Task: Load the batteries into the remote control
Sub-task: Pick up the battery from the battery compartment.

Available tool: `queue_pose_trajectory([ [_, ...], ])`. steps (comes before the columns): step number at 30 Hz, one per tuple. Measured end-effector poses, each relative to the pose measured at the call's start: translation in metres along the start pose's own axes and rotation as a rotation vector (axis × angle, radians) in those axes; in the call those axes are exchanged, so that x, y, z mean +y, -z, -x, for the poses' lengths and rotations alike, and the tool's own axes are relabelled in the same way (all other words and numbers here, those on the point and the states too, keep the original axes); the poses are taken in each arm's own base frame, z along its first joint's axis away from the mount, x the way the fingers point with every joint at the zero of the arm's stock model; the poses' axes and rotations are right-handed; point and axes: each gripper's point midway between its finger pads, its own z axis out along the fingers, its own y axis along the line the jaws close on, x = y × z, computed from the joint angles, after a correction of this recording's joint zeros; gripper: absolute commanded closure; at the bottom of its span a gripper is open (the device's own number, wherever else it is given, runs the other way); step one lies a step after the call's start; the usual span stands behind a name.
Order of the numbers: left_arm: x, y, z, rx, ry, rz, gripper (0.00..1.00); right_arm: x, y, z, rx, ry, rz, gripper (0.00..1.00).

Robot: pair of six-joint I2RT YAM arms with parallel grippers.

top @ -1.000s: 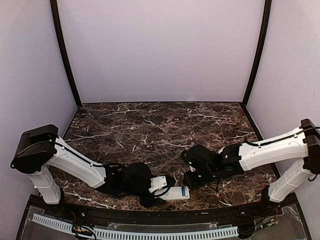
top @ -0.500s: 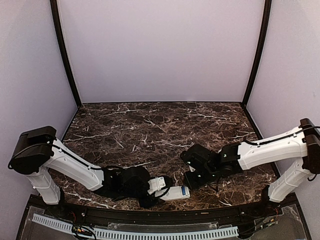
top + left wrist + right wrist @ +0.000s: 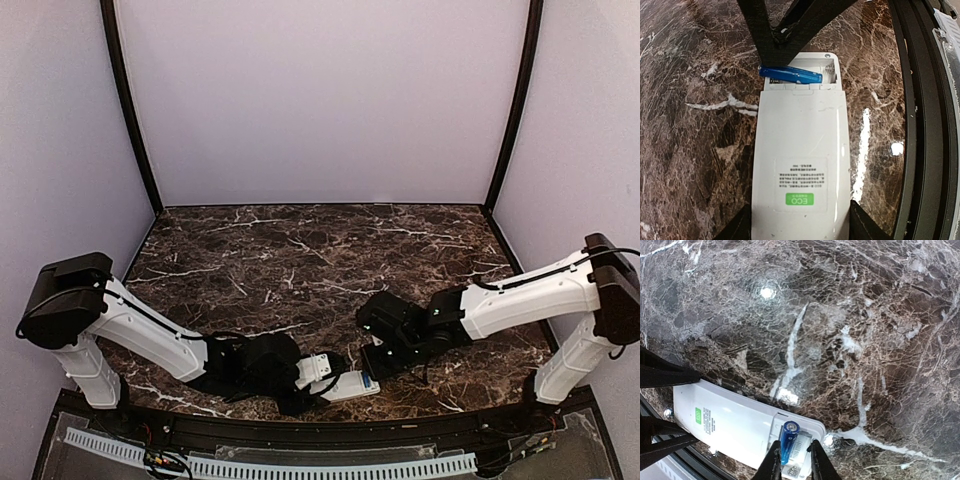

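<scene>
Left wrist: remote control [image 3: 800,165] flat, just beside black table rim [image 3: 916,125].

Enclosed robot test booth: plain lilac walls [image 3: 320,100], dark marble tabletop [image 3: 320,250].

Both arms are built from smooth white shells joined by black housings. The left arm [image 3: 150,335] begins with a bulky black shoulder block, runs through a rounded white link, and ends in a black wrist. The wrist bears a small white plate with what may be screw holes. The right arm [image 3: 530,300] matches it: black shoulder, long white link, black forearm and wrist. Thin black cables loop along the white links. The right gripper [image 3: 794,445] has slim, matt black fingers [image 3: 771,462] that taper towards their tips.
</scene>
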Motion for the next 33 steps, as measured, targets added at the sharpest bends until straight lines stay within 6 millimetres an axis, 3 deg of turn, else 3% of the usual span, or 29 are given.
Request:
queue_pose_trajectory([
  [18,0.0,0.0,0.0,0.0,-0.007,0.0,0.67,0.003,-0.01,0.002,0.024,0.003,-0.02,0.87],
  [23,0.0,0.0,0.0,0.0,-0.007,0.0,0.67,0.006,-0.014,0.001,0.04,0.006,-0.012,0.9],
  [28,0.0,0.0,0.0,0.0,-0.008,0.0,0.67,0.008,-0.015,0.002,0.042,0.006,-0.004,1.0],
  [33,0.0,0.0,0.0,0.0,-0.009,0.0,0.67,0.008,-0.015,0.003,0.042,0.032,0.001,1.0],
])
